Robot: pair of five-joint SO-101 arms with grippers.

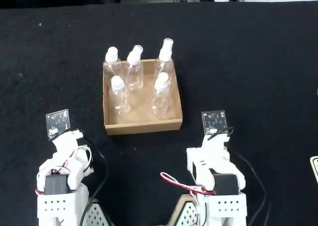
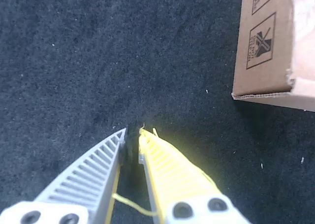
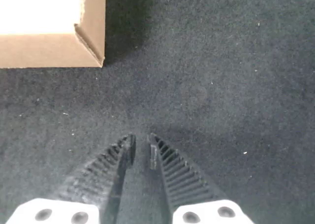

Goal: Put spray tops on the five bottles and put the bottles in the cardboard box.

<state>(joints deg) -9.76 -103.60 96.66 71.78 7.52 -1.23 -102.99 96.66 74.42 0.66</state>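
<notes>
The cardboard box [image 1: 169,117] sits open at the table's middle. Several clear bottles [image 1: 120,101] stand upright inside it, each with a white spray top [image 1: 117,83]. Both arms are folded back at the near edge, apart from the box. In the left wrist view my left gripper [image 2: 133,133] hangs over bare black cloth, its grey and yellow fingertips touching, with a box corner [image 2: 266,47] off to one side. My right gripper [image 3: 140,146] is shut with nothing in it, a thin slit between its black fingers [image 3: 167,165]; a box corner [image 3: 91,42] lies ahead.
Black cloth [image 1: 248,62] covers the whole table around the box. The left arm's base [image 1: 59,196] and the right arm's base [image 1: 218,191] stand at the near edge. A pale object [image 1: 315,167] peeks in at the right edge.
</notes>
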